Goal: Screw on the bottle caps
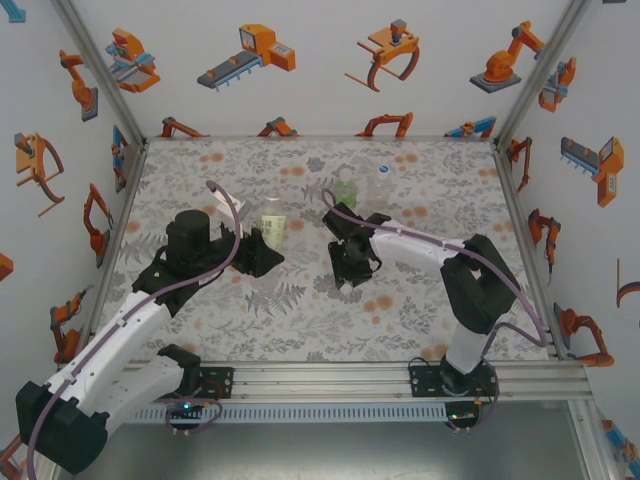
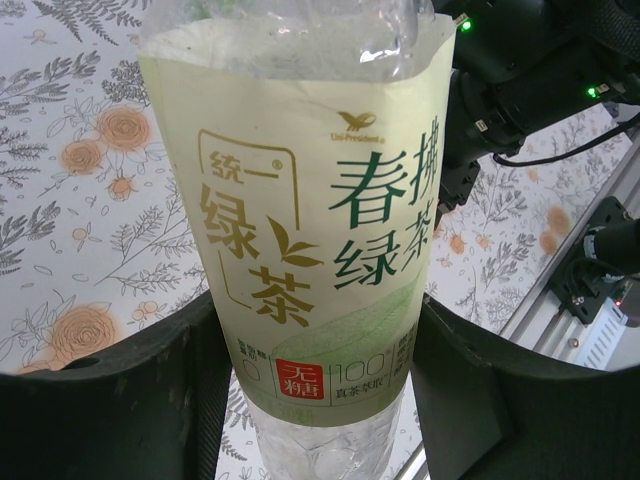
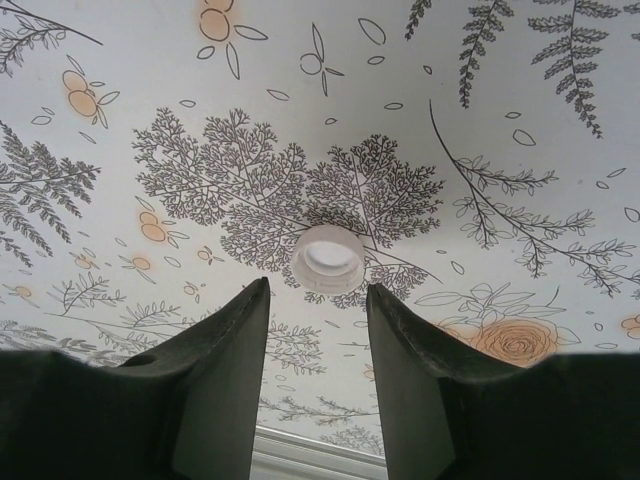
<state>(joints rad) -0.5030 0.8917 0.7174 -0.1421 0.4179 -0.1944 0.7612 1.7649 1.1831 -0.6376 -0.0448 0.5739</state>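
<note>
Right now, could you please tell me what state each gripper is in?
Left gripper: closed on the pale-label bottle.
Right gripper: open, empty; the white cap lies just beyond its fingers.

The pale-labelled bottle [image 2: 300, 230] is cut off above and below; the tops of the far bottles [image 1: 346, 190] are too small to read.
</note>
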